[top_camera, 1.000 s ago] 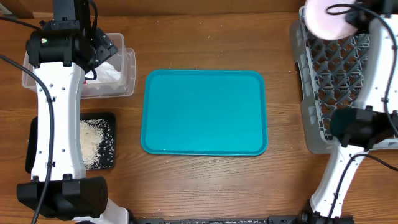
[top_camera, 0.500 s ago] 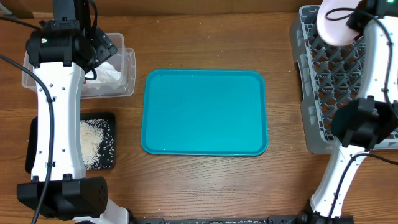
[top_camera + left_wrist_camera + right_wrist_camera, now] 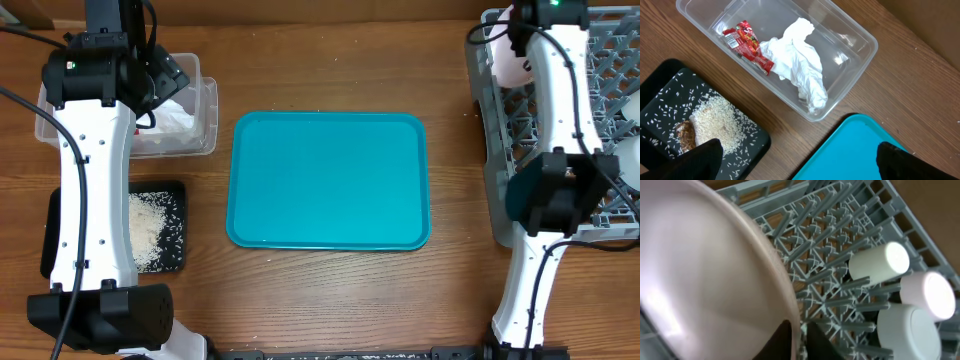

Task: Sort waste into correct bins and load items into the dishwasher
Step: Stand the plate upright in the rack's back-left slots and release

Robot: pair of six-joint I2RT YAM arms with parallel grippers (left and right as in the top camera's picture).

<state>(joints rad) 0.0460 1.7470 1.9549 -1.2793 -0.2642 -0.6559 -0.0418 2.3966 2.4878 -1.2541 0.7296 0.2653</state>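
My right gripper (image 3: 799, 341) is opening to let go of the rim of the pink dish (image 3: 705, 280), leaving it tipped on edge in the far-left corner of the dish rack (image 3: 840, 250). I judge that angle lets it slot between the pegs, beside the white cups (image 3: 879, 262). The left gripper (image 3: 797, 152) hangs spread wide and empty above the clear tub (image 3: 765, 15), where the napkin (image 3: 800, 65) and red wrapper (image 3: 747, 44) lie together. The rice (image 3: 715, 122) and a brown scrap (image 3: 685, 134) sit apart in the black tray (image 3: 665, 90) — food kept from dry waste. The wrapper's white print is too small to read, and I see no other writing.
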